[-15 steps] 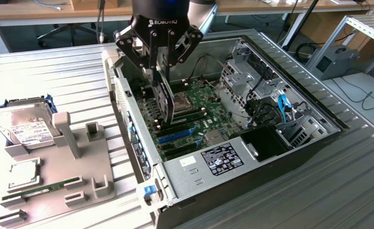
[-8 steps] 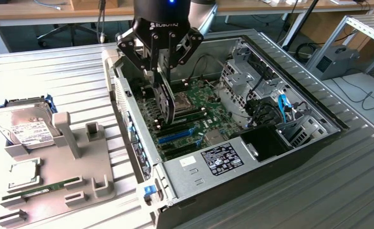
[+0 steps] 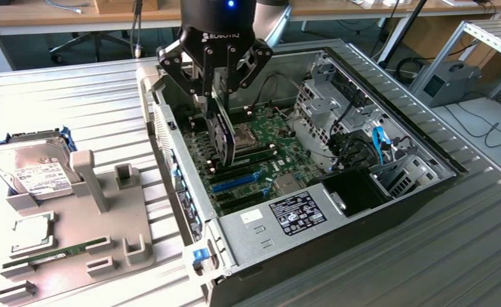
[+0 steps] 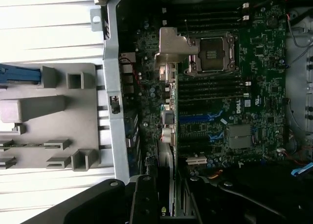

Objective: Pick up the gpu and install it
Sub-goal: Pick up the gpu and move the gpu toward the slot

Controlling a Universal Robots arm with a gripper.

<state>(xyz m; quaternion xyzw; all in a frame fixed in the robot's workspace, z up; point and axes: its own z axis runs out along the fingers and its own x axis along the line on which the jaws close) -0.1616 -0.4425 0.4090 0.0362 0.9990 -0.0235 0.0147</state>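
The gpu (image 3: 223, 131) is a slim dark card hanging on edge. My gripper (image 3: 218, 89) is shut on its upper end. The card is inside the open computer case (image 3: 387, 96), just above the motherboard (image 3: 276, 150) and beside the CPU socket (image 3: 246, 135). Its lower end is close above the blue expansion slots (image 3: 233, 182); I cannot tell whether it touches them. In the wrist view the gpu's pale metal bracket (image 4: 168, 53) stands right beside the CPU socket, with the card's edge running back to my gripper (image 4: 166, 204). A blue slot (image 4: 198, 119) lies beside it.
On the exterior view's left a grey fixture tray (image 3: 71, 243) holds a hard drive (image 3: 33, 169), a CPU (image 3: 30, 231) and a green memory stick (image 3: 59, 251). Inside the case are a power supply (image 3: 289, 214), a drive cage (image 3: 327, 105) and blue cables (image 3: 378, 141).
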